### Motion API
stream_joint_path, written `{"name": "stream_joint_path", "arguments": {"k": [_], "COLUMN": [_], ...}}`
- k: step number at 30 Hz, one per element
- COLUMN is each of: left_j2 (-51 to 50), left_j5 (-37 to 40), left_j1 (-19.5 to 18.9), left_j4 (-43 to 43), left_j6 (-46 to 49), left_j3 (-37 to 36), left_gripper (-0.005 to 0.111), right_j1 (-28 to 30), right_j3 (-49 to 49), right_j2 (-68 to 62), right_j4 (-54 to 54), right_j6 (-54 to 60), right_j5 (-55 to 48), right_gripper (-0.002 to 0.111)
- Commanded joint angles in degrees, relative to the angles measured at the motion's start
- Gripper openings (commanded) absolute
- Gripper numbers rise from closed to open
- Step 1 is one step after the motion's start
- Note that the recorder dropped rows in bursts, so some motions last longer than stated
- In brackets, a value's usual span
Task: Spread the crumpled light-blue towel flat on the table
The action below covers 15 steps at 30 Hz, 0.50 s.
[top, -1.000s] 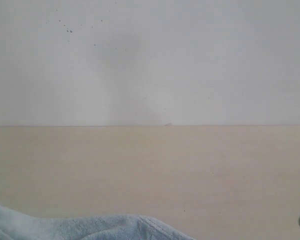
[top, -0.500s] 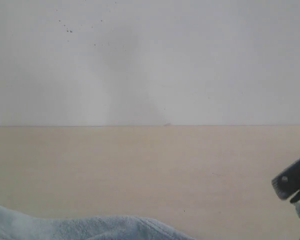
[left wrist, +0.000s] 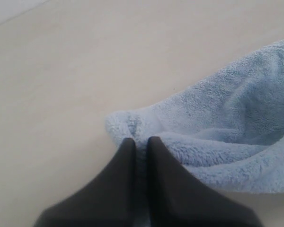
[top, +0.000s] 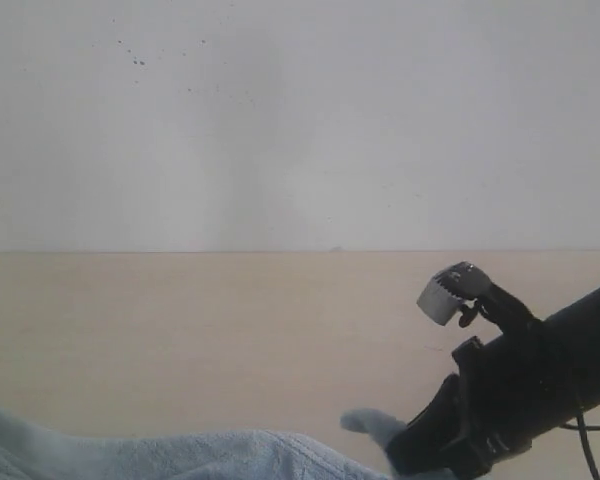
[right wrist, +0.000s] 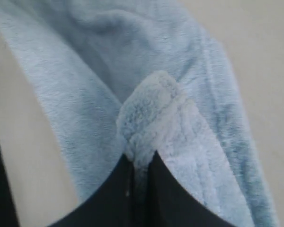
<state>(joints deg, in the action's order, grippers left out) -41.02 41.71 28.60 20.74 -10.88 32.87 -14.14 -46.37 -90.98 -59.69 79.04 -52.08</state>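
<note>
There was one towel (top: 180,455), one bench (top: 230,340) and two hands, each clamped on the cloth.

In the exterior view the pale blue towel lay low along the near edge of the bench, bunched and folded rather than flat, and the frame's bottom edge cut most of it off. A small tuft of it (top: 365,422) stood up just beside the tip of the right arm (top: 540,370).

The left hand (left wrist: 138,141) had its two dark fingers pressed together on a bunched end of the towel. A little roll of pile stuck out just past the fingertips, and the rest of the cloth trailed away to one side over the bare bench.

The right hand (right wrist: 141,158) was pinched shut the same way on a folded hem or corner, which rose as a rounded nub past its fingertips. More of the towel hung or lay in long folds beyond, and bench surface showed on both sides.

Only one arm showed in the exterior view: the black right arm, slanting in from the right edge down to the towel, with a small grey-white knob (top: 448,295) on its upper side. It covered part of the bench but not the spot where its hand met the cloth, so the grip could be read from this view as well as the wrist view.

Behind the bench stood one plain white wall (top: 380,120), marked by a few dark specks (top: 138,62) near the top left.
</note>
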Motion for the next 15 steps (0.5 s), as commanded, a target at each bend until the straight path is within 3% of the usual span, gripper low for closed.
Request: {"name": "stream_joint_path", "arguments": {"k": [1, 4, 6, 7, 9, 12, 15], "left_j2": [0.29, 0.29, 0.29, 0.29, 0.29, 0.29, 0.29], "left_j5": [-0.96, -0.74, -0.41, -0.29, -0.29, 0.07, -0.09], "left_j1": [-0.07, -0.07, -0.07, -0.07, -0.07, -0.07, -0.07], "left_j4": [-0.19, -0.19, -0.19, -0.19, -0.19, -0.36, -0.35], "left_j6": [0.32, 0.32, 0.44, 0.44, 0.44, 0.44, 0.44], "left_j3": [-0.32, -0.32, -0.32, -0.32, -0.32, -0.32, -0.32], "left_gripper": [0.004, 0.004, 0.004, 0.004, 0.004, 0.004, 0.004], "right_j1": [0.45, 0.45, 0.45, 0.45, 0.45, 0.45, -1.39], "right_j3": [-0.45, -0.45, -0.59, -0.59, -0.59, -0.59, -0.59], "right_j2": [-4.35, -5.49, -4.4, -3.37, -1.62, 2.11, 4.66], "right_j4": [-2.86, -2.78, -2.58, -2.47, 0.72, 9.34, 6.31], "right_j6": [2.94, 1.22, 0.77, -0.78, -5.22, -11.55, -11.43], "right_j5": [-8.63, -6.56, -5.32, -2.47, 4.51, 11.93, 4.02], "right_gripper": [0.003, 0.007, 0.031, 0.062, 0.079, 0.059, 0.055]}}
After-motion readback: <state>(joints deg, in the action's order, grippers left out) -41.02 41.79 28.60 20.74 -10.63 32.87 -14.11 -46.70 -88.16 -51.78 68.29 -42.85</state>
